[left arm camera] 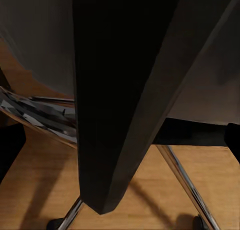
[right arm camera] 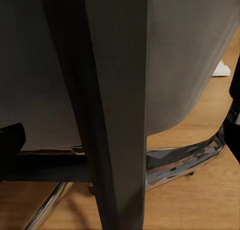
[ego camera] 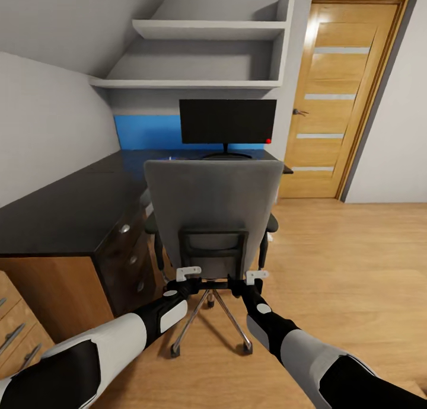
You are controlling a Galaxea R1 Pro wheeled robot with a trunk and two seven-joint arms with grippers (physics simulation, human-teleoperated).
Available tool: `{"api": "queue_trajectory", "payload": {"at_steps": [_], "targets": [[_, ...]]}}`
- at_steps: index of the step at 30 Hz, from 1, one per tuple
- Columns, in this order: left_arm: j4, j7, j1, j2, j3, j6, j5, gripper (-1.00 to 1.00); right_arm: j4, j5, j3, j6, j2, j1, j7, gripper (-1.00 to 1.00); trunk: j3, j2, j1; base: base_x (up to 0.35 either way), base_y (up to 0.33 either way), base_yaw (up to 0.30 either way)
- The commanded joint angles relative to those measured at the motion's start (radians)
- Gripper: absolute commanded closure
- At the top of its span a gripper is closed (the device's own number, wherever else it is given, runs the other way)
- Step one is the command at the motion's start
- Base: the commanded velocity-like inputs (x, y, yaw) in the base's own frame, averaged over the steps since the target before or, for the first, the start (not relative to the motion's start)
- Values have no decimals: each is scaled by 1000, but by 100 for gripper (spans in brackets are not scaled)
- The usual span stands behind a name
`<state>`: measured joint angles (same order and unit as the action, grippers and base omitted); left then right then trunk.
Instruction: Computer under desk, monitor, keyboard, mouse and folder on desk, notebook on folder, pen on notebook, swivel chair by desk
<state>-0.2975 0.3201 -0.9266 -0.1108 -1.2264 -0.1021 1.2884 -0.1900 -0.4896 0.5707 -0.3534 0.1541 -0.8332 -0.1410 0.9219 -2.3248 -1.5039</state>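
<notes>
The chair [ego camera: 213, 210] stands back-on to the robot, dead centre, with its grey backrest hiding the seat. Its silver star base [ego camera: 210, 323] splays out on the wood floor [ego camera: 356, 261] below.

Both arms reach in low behind the backrest. The left gripper [ego camera: 188, 275] sits at about 7 o'clock from the backrest's middle, close against the black frame [ego camera: 213, 249] at the foot of the back. The right gripper [ego camera: 256, 276] sits at about 5 o'clock, level with the left one. Whether either one is clamped on the frame or merely close to it, I cannot tell. In the left wrist view a dark bar [left arm camera: 120, 90] fills the middle, with a chrome leg [left arm camera: 187, 182] slanting over the floor behind it. The right wrist view has a similar dark bar [right arm camera: 117, 110] against the grey back.

Past the chair, at 12 o'clock, the monitor [ego camera: 228, 121] stands upright on the desk [ego camera: 65, 210], red dot at its lower corner. The glossy black top runs from there round to 9 o'clock, with knobbed drawers [ego camera: 131, 252] under it. A wooden door [ego camera: 350, 95] stands at 2 o'clock.
</notes>
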Motion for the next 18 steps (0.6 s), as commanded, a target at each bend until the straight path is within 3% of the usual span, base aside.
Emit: {"api": "queue_trajectory", "payload": {"at_steps": [1,18], "targets": [[-2,5,-1,0,-5,-5,0,-100,0,-3,5,-4,0,-1,-6,-100,1,0,0,322,0,0],[-2,5,-1,0,-5,-5,-1,-100,0,-3,4,-6,-1,-1,-8,-100,1,0,0,322,0,-2]]}}
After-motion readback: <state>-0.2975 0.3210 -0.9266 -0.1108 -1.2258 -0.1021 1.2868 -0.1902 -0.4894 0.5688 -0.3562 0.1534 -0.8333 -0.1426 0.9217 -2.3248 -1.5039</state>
